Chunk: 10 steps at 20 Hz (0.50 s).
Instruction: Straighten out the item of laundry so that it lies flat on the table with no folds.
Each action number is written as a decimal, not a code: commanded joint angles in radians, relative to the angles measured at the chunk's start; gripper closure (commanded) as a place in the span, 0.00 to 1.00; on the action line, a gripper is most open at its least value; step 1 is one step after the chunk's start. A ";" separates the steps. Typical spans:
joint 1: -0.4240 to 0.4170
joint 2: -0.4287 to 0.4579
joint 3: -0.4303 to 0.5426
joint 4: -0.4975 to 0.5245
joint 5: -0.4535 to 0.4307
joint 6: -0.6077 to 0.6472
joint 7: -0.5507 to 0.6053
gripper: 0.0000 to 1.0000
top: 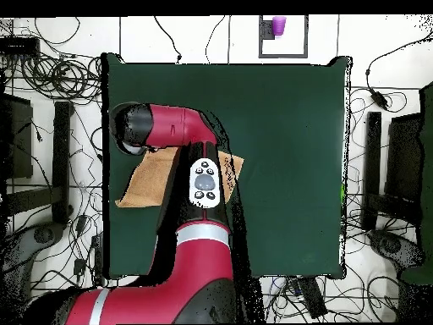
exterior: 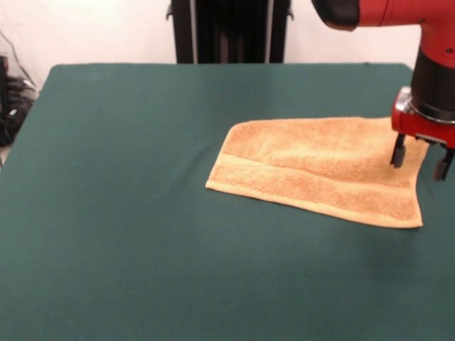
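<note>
A: Gripper state?

B: Black two-finger gripper (exterior: 421,162) on red-and-black arm (exterior: 426,42), fingers (exterior: 398,151) spread apart w/ clear gap between, tips pointing down. Pinching nothing.

A: Laundry item?

B: Orange-tan fluffy terry-cloth towel (exterior: 320,167), lying on dark green felt-like table top (exterior: 142,213). From front cam: stretches away from one finger toward pic's left; that finger right over towel's end, near its far corner. Contact w/ cloth: can't tell. Other finger (exterior: 442,168) just past towel's edge, over bare green.

A: Flat?

B: Not fully. Looks doubled over: paler, smoother woven band running lengthwise, w/ a raised seam/fold line along it, nearer strip sitting below that line. Edges skewed, near edge slanting down toward the corner below the fingers. Outline more trapezoid than square.

A: Overhead cam?

B: Gripper hidden under arm's red link (top: 161,127). Towel (top: 148,182) partly covered by arm; tan patch showing one side of arm, small corner poking out on other side. Arm's grey button pad (top: 205,182) over towel area.

A: Anything else?

B: Black pedestal column (exterior: 231,28) beyond table's far edge, well apart from fingers. Purple cup (top: 277,25) past table's opposite edge in overhead. Cable tangles (top: 51,76) on floor around table.
</note>
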 commanded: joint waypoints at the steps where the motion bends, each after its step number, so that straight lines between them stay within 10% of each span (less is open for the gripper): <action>1: 0.003 0.102 0.049 0.135 -0.021 -0.055 0.103 0.00; 10: 0.002 0.160 0.047 0.116 -0.039 -0.095 0.089 0.00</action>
